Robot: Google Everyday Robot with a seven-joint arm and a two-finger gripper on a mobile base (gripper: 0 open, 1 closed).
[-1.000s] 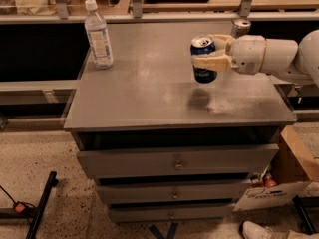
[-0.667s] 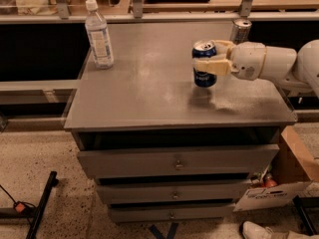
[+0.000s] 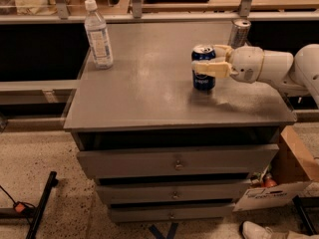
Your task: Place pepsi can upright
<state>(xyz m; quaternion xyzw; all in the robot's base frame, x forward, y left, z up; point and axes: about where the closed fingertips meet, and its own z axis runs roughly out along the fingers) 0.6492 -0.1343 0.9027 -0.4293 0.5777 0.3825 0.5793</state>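
The pepsi can (image 3: 203, 67), dark blue with a silver top, stands upright on the grey cabinet top (image 3: 149, 93), right of centre. My gripper (image 3: 210, 62) reaches in from the right and is opening around the can; one cream finger (image 3: 210, 70) crosses its front and the other passes behind its top. The can's base appears to rest on the surface.
A clear plastic water bottle (image 3: 97, 35) stands at the back left of the cabinet top. A slim silver can (image 3: 239, 33) stands at the back right, just behind my arm. A cardboard box (image 3: 291, 176) sits on the floor at the right.
My gripper has lowered the pepsi can from above the surface down onto the cabinet top, moving slightly left. The can stays upright.
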